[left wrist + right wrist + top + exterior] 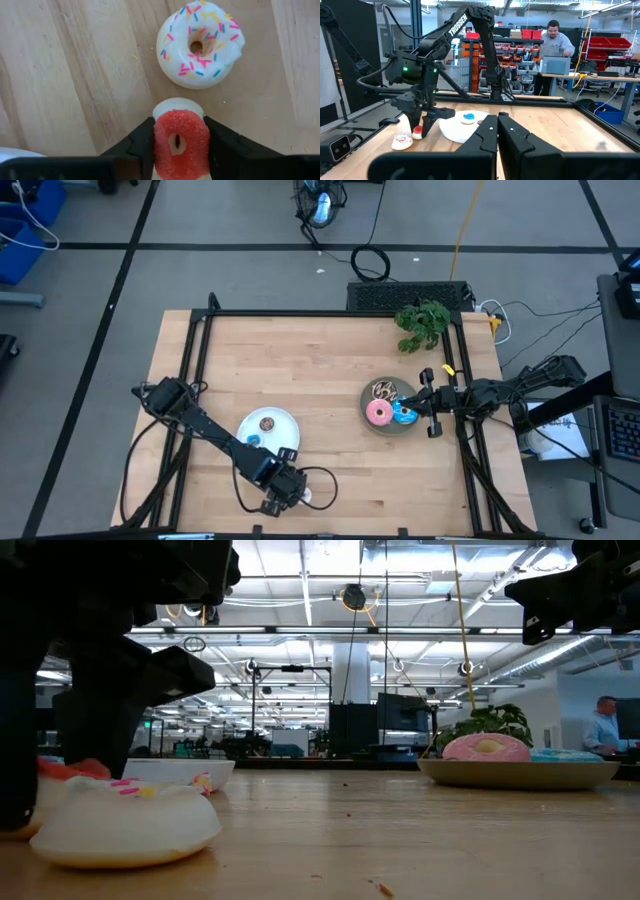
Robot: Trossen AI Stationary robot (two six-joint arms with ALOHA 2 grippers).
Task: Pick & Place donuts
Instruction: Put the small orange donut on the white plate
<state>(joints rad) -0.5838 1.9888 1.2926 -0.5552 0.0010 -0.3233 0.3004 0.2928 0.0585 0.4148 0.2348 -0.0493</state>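
1. My left claw (pixel 176 145) pinches the red donut (pixel 180 142) just beside the white donut (pixel 200 42) on the table (pixel 330 370).
2. The white plate (pixel 280 423) lies near them and carries two more donuts.
3. My right claw (pixel 497 131) is pressed together near the grey plate (pixel 375 396), where the pink donut (pixel 378 414) rests.

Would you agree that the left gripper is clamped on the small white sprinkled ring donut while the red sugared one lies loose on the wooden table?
Not quite, the two are swapped. In the left wrist view the left gripper is shut on the small red sugared ring donut, and the white sprinkled ring donut lies loose on the wooden table.
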